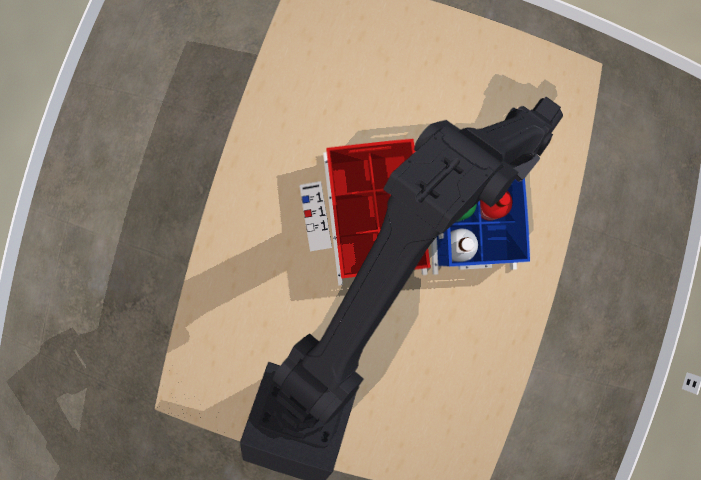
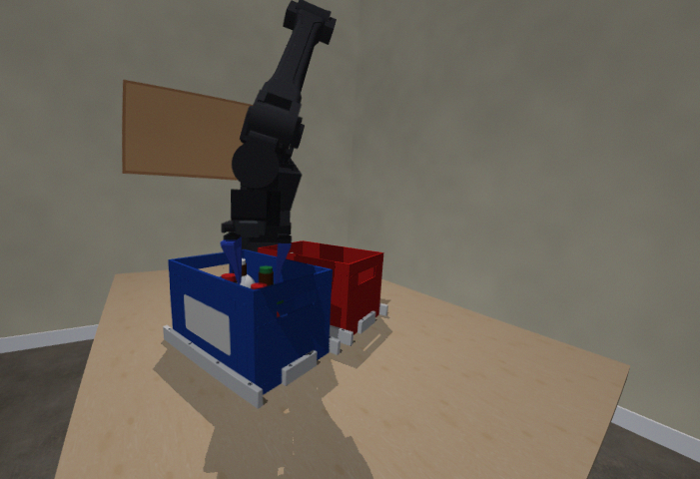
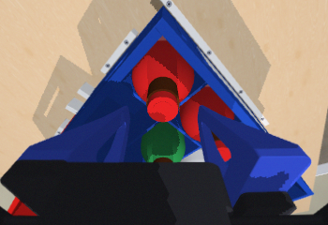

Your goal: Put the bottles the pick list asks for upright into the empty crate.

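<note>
The pick list (image 1: 319, 241) reads blue 1, red 1, white 1. The red crate (image 1: 370, 144) (image 2: 364, 299) beside it shows only empty compartments where the arm does not hide it. The blue crate (image 1: 527, 226) (image 2: 215, 282) holds a white bottle (image 1: 459, 251), a green bottle (image 1: 468, 213) (image 3: 163, 141), one red bottle (image 3: 164, 67) in the corner and another red bottle (image 1: 494, 209). No blue bottle shows. My gripper (image 2: 259, 274) (image 3: 163, 112) is open, its fingertips down at the blue crate's rim, on either side of the corner red bottle's cap in the wrist view.
Light grey strips (image 2: 215, 366) (image 3: 209, 52) run along the crates' feet. The crates stand close side by side. My forearm (image 1: 373, 266) crosses over the red crate. The blue crate's walls and inner dividers stand close around the fingers.
</note>
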`<act>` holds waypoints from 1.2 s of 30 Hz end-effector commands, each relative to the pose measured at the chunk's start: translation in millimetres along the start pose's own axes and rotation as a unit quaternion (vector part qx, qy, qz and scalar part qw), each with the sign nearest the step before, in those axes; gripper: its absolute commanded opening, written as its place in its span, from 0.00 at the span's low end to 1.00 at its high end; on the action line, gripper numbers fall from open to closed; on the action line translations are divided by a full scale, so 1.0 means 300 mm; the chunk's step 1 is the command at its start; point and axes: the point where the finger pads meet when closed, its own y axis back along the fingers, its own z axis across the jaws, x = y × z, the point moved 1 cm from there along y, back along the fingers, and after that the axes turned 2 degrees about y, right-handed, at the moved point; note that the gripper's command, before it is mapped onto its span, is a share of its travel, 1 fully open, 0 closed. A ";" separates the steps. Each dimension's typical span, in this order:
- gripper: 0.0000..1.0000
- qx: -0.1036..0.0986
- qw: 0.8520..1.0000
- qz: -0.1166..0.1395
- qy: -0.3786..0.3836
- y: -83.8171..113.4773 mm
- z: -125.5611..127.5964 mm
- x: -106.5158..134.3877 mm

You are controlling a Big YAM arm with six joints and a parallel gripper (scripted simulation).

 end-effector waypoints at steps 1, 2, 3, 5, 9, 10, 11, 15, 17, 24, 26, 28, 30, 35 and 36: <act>0.61 -0.001 1.000 -0.019 0.002 -0.007 0.018 -0.067; 0.61 -0.001 1.000 -0.019 0.002 -0.012 0.021 -0.067; 0.61 -0.001 1.000 -0.017 0.002 -0.018 0.023 -0.064; 0.61 -0.001 1.000 -0.012 0.000 -0.033 0.016 -0.045; 0.61 0.000 0.999 -0.033 0.004 0.011 0.024 -0.101; 0.61 -0.001 0.999 -0.035 0.005 0.014 0.031 -0.105; 0.61 -0.002 1.000 -0.031 0.005 -0.007 0.032 -0.095; 0.61 0.000 1.000 -0.019 0.001 -0.045 0.011 -0.069; 0.61 0.001 1.000 -0.019 -0.001 -0.068 0.005 -0.066; 0.61 0.000 0.999 -0.034 0.004 -0.021 0.022 -0.106; 0.61 0.001 0.999 -0.032 0.002 -0.021 0.016 -0.104; 0.61 0.001 0.999 -0.032 0.002 -0.022 0.015 -0.103; 0.61 0.001 1.000 -0.031 0.002 -0.022 0.015 -0.103; 0.61 0.001 1.000 -0.030 0.002 -0.021 0.014 -0.102; 0.61 0.001 1.000 -0.030 0.002 -0.021 0.014 -0.101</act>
